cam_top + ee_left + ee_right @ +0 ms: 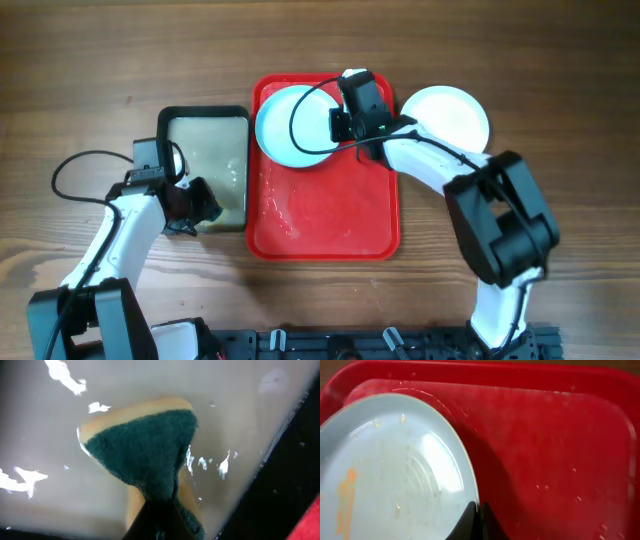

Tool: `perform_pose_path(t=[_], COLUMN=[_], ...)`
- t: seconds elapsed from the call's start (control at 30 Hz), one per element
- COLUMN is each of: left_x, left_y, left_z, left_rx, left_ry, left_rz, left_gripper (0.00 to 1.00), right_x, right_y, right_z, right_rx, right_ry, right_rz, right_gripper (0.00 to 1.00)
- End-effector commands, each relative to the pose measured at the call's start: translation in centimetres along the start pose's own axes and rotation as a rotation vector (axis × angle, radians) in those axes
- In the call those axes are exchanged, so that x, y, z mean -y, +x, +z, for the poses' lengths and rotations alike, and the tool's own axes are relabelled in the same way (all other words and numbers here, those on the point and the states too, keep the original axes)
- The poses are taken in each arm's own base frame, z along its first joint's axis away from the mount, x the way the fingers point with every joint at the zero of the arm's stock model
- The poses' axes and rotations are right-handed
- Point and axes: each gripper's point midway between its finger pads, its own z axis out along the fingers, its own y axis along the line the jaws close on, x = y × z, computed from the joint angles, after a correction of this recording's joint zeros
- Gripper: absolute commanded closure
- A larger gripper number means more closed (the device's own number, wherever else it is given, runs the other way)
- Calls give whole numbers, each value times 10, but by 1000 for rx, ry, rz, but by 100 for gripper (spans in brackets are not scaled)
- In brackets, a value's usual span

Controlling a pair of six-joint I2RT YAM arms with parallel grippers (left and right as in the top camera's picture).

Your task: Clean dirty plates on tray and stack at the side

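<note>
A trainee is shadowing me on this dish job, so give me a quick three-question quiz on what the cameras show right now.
1. True or false: the left tool pinches a sponge inside the basin of cloudy water.
2. What is the right tool shut on?
A) the rim of the dirty plate lying on the tray
B) the tray's own rim
C) nothing
3. Fill in: the second plate lies off the tray, on the table, at the robot's ___ side.

Key: 1 true; 2 A; 3 right.
</note>
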Motion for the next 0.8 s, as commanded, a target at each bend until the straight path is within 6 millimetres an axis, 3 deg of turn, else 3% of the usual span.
perform_pose_path(t=[0.0,0.1,0.2,0.3,0.4,0.47,0.5,0.57,0.67,0.77], left_x=[19,32,47,73,82,81,83,91,103,104], left_y=[-19,-29,-37,-72,-62,-62,-64,-75,-93,-99], left_z=[-16,-19,-20,-28,-25,-25,-26,-31,-40,-36], left_rx=[59,106,155,352,331,326,336,386,476,494], left_ry=[62,79,99,62,69,76,90,130,159,145], left_rz=[182,264,350,437,417,289,240,193,256,281], left_gripper=[96,96,96,96,96,96,96,96,96,96], right_x=[-7,5,1,-3,-3,-3,-3,-3,-3,-1], right_y=[-14,20,60,82,82,82,82,82,83,87], right_z=[-46,-64,-73,-82,-82,-82,-82,-82,-82,-84], right_rx=[3,-149,-326,-428,-429,-429,-429,-430,-434,-450], right_ry=[-17,37,1,-33,-33,-33,-33,-32,-31,-24], right_rz=[29,53,63,73,73,72,73,73,73,73], right_gripper=[96,96,96,96,94,69,65,62,60,53])
